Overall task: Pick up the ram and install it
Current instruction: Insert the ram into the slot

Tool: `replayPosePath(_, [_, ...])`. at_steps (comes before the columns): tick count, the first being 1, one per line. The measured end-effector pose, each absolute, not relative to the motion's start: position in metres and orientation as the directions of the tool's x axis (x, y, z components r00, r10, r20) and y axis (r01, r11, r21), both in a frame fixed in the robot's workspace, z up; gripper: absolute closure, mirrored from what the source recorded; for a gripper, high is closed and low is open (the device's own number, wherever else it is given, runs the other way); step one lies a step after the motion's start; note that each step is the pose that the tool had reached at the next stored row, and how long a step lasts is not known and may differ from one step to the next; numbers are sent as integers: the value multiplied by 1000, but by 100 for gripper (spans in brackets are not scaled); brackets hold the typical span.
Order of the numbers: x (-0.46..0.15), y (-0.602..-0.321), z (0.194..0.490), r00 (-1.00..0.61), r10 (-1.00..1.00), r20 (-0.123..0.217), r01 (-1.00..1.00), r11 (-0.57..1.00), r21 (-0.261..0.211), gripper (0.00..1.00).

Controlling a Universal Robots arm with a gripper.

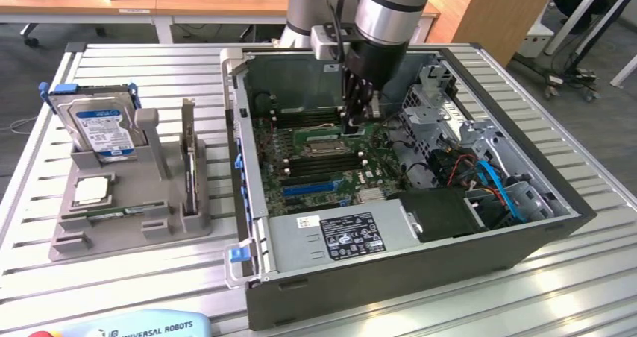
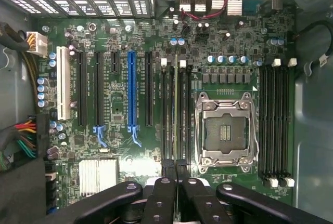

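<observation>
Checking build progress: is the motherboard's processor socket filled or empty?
Empty: the processor socket shows bare contacts inside its metal frame, with no chip seated.

Robotics laboratory. A slatted aluminium bench point(image 1: 119, 61) carries an open computer case point(image 1: 398, 277) and a grey parts fixture point(image 1: 130, 229); a Universal Robots teach pendant point(image 1: 139, 326) lies at lower left; wooden office desks point(image 1: 219, 1) stand at upper left.

Arm point(image 1: 393, 9) upright, jaws apparently clamped shut.
</observation>
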State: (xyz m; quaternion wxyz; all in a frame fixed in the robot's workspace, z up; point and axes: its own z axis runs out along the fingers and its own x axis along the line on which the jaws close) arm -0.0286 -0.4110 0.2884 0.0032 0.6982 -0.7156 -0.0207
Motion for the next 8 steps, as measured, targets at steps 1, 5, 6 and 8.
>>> replayPosePath(1, [-29,-411,287,-25,-999,-24,-999,24,34,89])
replayPosePath(5, [-29,-411,284,-25,-999,-24,-999,24,34,89])
replayPosePath(6, [-29,-411,283,-25,-999,-24,-999,24,34,89])
replayPosePath(8, [-29,-411,281,-25,-999,-24,-999,24,34,89])
